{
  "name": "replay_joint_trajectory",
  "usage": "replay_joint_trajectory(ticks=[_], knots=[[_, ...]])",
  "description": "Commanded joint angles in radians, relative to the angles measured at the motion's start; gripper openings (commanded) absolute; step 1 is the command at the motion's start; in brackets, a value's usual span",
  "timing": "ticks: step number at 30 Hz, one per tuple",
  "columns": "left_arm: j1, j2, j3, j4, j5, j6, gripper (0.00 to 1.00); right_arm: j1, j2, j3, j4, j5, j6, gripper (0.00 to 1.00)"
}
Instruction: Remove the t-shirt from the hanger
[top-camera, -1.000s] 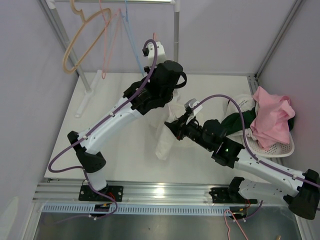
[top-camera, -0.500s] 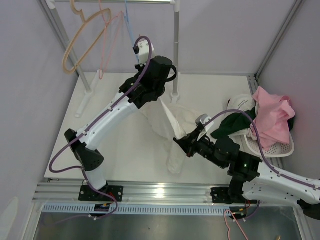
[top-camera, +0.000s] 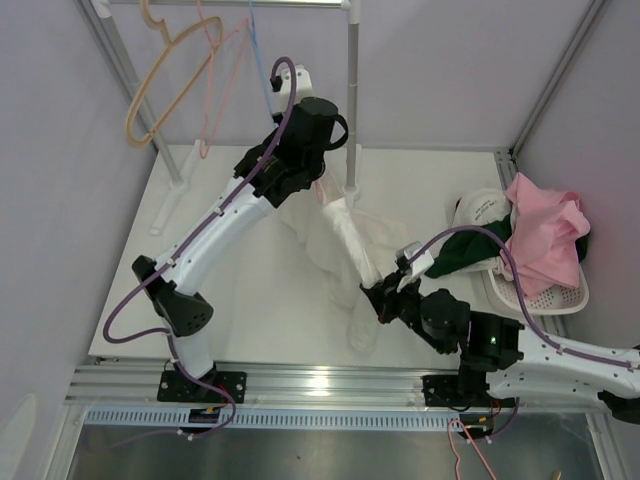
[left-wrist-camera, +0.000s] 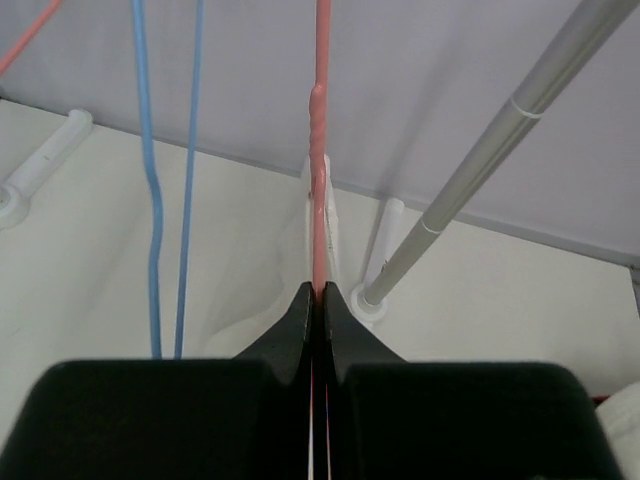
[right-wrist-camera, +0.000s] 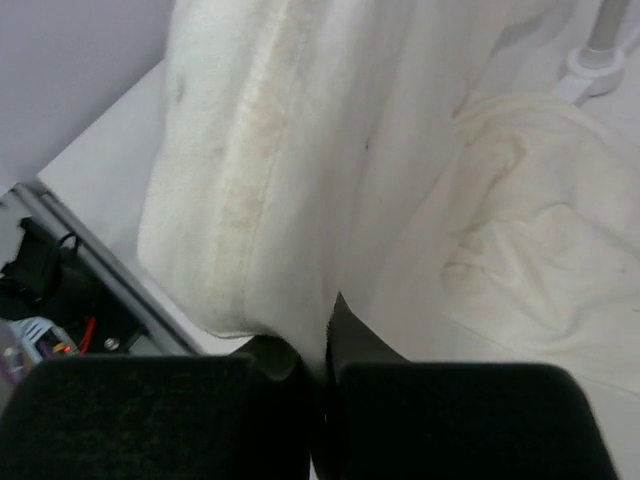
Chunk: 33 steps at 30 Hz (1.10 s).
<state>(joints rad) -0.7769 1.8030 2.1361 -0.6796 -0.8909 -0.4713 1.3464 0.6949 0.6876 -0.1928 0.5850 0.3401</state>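
A white t-shirt (top-camera: 345, 245) stretches from high near the rack down toward the table front; it fills the right wrist view (right-wrist-camera: 330, 170). My left gripper (top-camera: 312, 100) is raised near the rail and shut on a thin pink hanger (left-wrist-camera: 320, 150) whose rod runs up from between the jaws (left-wrist-camera: 318, 292). My right gripper (top-camera: 378, 300) is low at the front and shut on a fold of the t-shirt (right-wrist-camera: 322, 335), pulling it taut. Most of the hanger is hidden by my left arm in the top view.
A clothes rack post (top-camera: 351, 100) stands behind the shirt, also in the left wrist view (left-wrist-camera: 480, 160). Empty tan (top-camera: 165, 75), pink (top-camera: 215, 85) and blue (top-camera: 258, 60) hangers hang at back left. A white basket (top-camera: 545, 290) with pink and green clothes sits at right.
My left gripper moved back-left with the hanger. My right gripper pulled the t-shirt down toward the front, stretching it out between the two.
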Motion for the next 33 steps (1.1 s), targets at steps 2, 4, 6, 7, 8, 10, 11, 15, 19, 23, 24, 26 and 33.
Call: replay_joint_trajectory(ticks=[2,4,6,7,8,10,11,15,19,23,24,26,33], knots=[[0.025,-0.082,0.045,-0.048,0.165,-0.038,0.01,-0.133,0.107,0.073,-0.004,-0.061,0.020,0.00],[0.005,-0.172,-0.046,-0.052,0.257,-0.066,0.01,-0.292,0.150,0.099,0.068,-0.166,0.007,0.00],[-0.044,-0.252,-0.219,0.011,0.273,-0.049,0.01,-0.421,0.228,0.164,0.108,-0.291,-0.009,0.00],[-0.071,-0.333,-0.263,0.034,0.297,-0.037,0.01,-0.447,0.260,0.196,0.131,-0.321,-0.019,0.00],[-0.082,-0.368,-0.330,0.043,0.316,-0.036,0.01,-0.467,0.332,0.260,0.138,-0.333,-0.033,0.00],[-0.090,-0.477,-0.405,0.045,0.403,-0.038,0.01,-0.518,0.409,0.334,0.145,-0.373,-0.076,0.00],[-0.093,-0.517,-0.453,0.041,0.426,-0.047,0.01,-0.536,0.481,0.367,0.145,-0.385,-0.084,0.00],[-0.093,-0.736,-0.626,0.110,0.578,-0.012,0.01,-0.634,0.610,0.507,0.135,-0.476,-0.064,0.00],[-0.093,-0.827,-0.581,0.037,0.523,0.029,0.01,-0.725,0.646,0.572,0.099,-0.469,-0.047,0.00],[-0.090,-0.794,-0.564,0.040,0.504,0.059,0.01,-0.838,0.660,0.740,-0.020,-0.462,-0.062,0.00],[-0.091,-0.792,-0.577,0.055,0.512,0.057,0.01,-0.868,0.667,0.789,-0.042,-0.465,-0.073,0.00],[-0.091,-0.789,-0.596,0.100,0.517,0.060,0.01,-0.953,0.696,0.939,-0.100,-0.476,-0.113,0.00],[-0.091,-0.722,-0.593,0.152,0.509,0.095,0.01,-1.113,0.857,1.446,-0.142,-0.352,-0.330,0.00]])
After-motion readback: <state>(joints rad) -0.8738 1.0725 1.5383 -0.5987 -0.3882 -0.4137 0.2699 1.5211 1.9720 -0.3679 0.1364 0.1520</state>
